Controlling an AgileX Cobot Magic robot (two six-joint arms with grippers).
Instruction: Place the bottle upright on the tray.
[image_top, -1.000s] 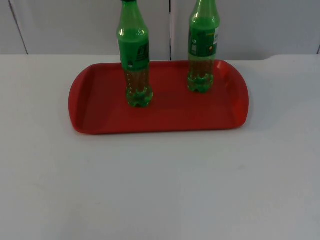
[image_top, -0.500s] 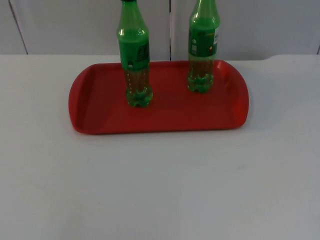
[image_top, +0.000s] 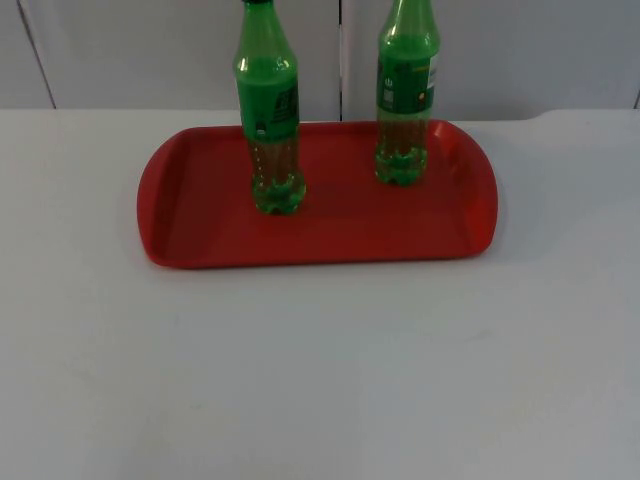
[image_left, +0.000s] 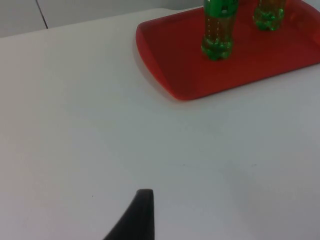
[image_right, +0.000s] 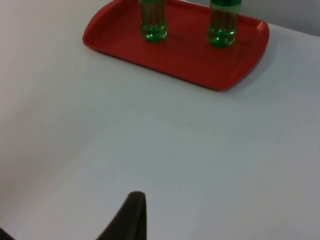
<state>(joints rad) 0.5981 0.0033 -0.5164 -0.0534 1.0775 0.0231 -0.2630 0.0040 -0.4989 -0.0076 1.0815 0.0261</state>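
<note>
Nothing has moved since the earlier frames: both bottles stand upright on the tray, both arms wait back over the bench.

Of the left jaws (image_left: 142, 212) and the right jaws (image_right: 132, 215) one black fingertip each shows above bare bench (image_top: 320, 380), and while the right pair is open, I cannot tell whether the left pair is open or closed; neither holds anything. Well ahead of both lies the red tray (image_top: 200, 235). Seen from the left jaws, the left bottle (image_top: 270, 120) is the nearer one and the right bottle (image_top: 405, 100) stands beyond it; from the right jaws the order reverses. By my judgement the task looks done. The risk from here is any fresh reach toward the tray: these tall, narrow bottles would topple at a brush from a finger or a nudge to the tray's rim.
</note>
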